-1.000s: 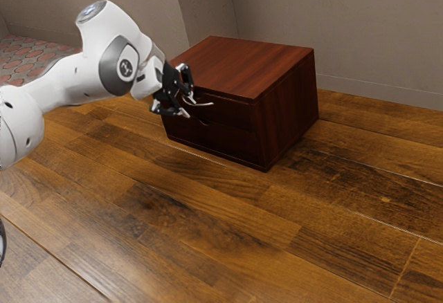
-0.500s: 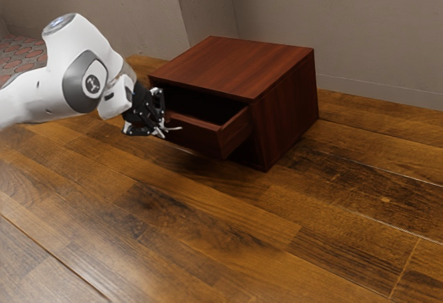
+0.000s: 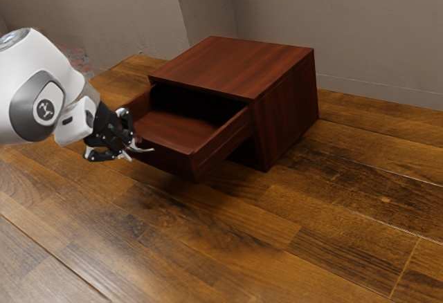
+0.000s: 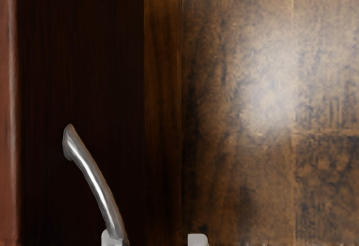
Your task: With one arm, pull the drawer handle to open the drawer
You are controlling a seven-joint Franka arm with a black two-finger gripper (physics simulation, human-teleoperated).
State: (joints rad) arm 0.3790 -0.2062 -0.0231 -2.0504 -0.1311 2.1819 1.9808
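Exterior view first: what condition is the unit in? (Chief)

The dark red-brown wooden cabinet point(image 3: 239, 68) stands on a brown plank floor point(image 3: 291, 241), near a plain grey wall point(image 3: 332, 19). Its matching wooden drawer point(image 3: 181, 135) is drawn well out of the carcass toward the exterior view's left. The inner bottom board is exposed and the opening behind it is dark. (Field inspector)

And the handle? (Chief)

A curved silver metal handle point(image 3: 143, 147) is fixed to the drawer front, on the face turned toward the arm. In the wrist view the handle point(image 4: 92, 181) reads as a polished, bowed bar over the dark front panel. The floor shows beyond the drawer's edge. (Field inspector)

State of the pincer? (Chief)

The black two-finger gripper point(image 3: 124, 145), carried on the white arm point(image 3: 38, 99), sits right at the handle, low and just above the floor. Its fingers are spread, not clamped. In the wrist view one pale fingertip point(image 4: 111, 238) meets the near end of the handle. The other fingertip stands apart from the bar, with a strip of drawer front between them. I record the handle as resting against one finger only. The pincer is released and grips nothing from both sides. (Field inspector)
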